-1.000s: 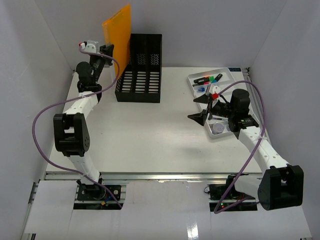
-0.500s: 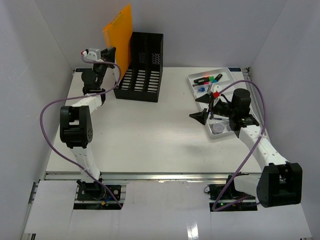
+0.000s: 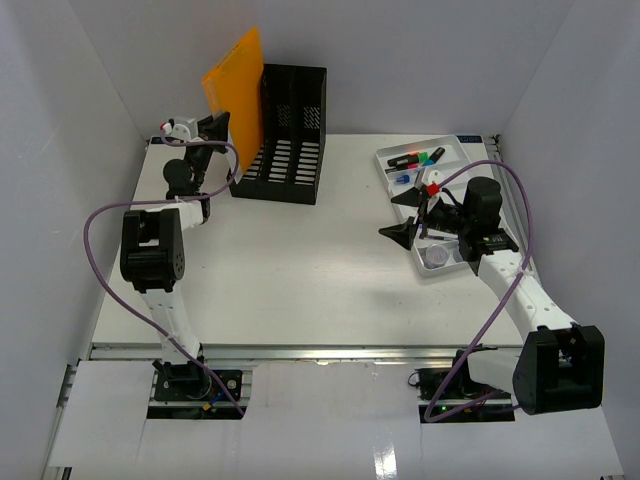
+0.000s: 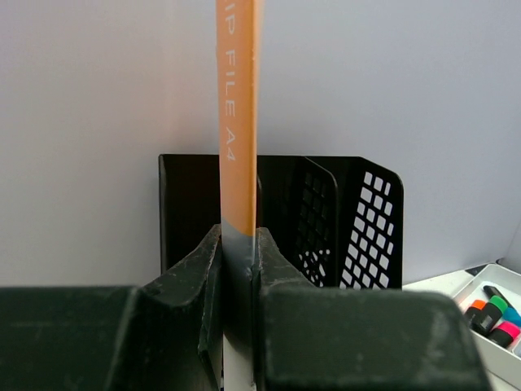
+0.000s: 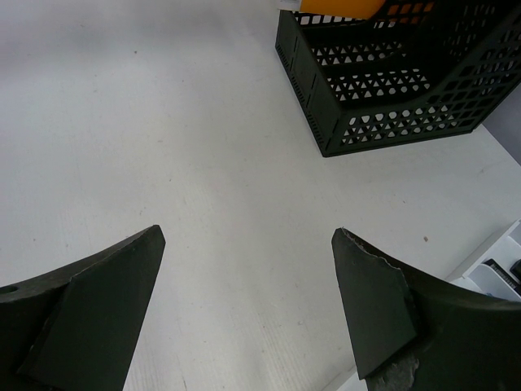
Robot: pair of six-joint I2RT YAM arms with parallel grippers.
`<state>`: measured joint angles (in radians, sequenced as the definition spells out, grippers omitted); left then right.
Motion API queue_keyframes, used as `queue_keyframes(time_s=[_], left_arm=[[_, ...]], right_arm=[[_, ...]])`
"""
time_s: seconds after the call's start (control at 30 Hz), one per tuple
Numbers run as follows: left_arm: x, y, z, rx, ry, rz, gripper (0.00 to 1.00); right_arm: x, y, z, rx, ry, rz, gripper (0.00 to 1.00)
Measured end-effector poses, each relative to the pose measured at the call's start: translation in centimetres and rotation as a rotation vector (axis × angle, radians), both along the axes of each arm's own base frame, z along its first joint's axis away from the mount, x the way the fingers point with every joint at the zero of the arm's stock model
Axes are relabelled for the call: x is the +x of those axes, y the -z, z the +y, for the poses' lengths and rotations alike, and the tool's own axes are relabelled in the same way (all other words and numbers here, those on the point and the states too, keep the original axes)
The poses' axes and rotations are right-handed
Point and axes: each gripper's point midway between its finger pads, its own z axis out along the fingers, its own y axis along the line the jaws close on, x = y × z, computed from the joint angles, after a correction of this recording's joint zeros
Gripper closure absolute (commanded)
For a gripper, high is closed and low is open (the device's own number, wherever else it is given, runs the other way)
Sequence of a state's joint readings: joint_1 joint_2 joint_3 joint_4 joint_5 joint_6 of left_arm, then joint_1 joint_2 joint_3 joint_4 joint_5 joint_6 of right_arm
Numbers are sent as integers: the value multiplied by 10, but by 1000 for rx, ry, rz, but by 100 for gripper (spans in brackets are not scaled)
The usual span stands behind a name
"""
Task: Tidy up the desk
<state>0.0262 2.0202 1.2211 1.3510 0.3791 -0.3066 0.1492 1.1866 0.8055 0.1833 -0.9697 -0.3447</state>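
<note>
The desk (image 3: 300,260) is a white tabletop. At its back left my left gripper (image 3: 214,127) is shut on the near upright edge of an upright orange file folder (image 3: 236,85), being lowered into the left slot of a black mesh file rack (image 3: 285,135). Seen from the left wrist, the folder (image 4: 238,122) stands edge-on, clamped in the gripper (image 4: 238,244), with the rack (image 4: 326,220) right behind it. My right gripper (image 3: 410,215) hangs open over the desk's right side with nothing in it. The right wrist view shows bare desk (image 5: 163,122) below that gripper (image 5: 248,236).
A white compartmented tray (image 3: 455,140) lies at the back right with coloured markers (image 3: 420,157) and a round lid (image 3: 436,256) in it, right beside my right gripper. White walls close in the desk. A metal rail (image 3: 300,352) runs along the near edge.
My left arm has lowered the folder and tilted it slightly, keeping hold of it. The rack has turned a little. The right arm has hardly moved.
</note>
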Motion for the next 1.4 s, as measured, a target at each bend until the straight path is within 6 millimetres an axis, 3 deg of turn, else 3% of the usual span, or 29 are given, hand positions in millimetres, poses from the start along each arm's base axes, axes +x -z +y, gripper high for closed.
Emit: queue_keyframes(time_s=[0.3,0.8,1.1,1.17,1.27,1.4], left_arm=[[-3,0,14,-16,35,-20,100],[26,3,11,21,161,-24,100],[47,69,18,-22,172,106,100],[47,73,19,-27,175,118,91],[43,79,20,-39,170,133,46],[26,101,18,-78,173,236,21]], right_arm=[[2,1,-3,0,9,3,10],[6,11,-5,-3,13,34,10],[9,15,-7,-4,19,47,10],[9,16,-7,-4,18,49,10],[9,16,-6,-4,16,50,10],[9,16,-6,-4,16,49,10]])
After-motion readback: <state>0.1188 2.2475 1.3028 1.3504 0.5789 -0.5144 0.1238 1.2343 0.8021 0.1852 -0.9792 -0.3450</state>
